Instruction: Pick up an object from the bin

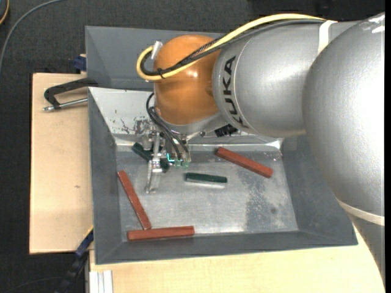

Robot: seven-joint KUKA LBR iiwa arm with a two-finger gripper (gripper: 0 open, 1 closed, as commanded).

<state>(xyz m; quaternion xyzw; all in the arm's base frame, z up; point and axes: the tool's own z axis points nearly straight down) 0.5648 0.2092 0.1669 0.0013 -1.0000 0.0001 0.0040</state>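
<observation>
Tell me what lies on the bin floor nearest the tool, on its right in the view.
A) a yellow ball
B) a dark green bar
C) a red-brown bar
B: a short dark green bar lies flat on the bin floor just beside the tool.

The hand (156,173) partly hides a dark green thing (140,151).

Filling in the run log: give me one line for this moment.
gripper: left half of bin | flanked by: slanted red bar, dark green bar | also: front red bar, right red bar
</observation>
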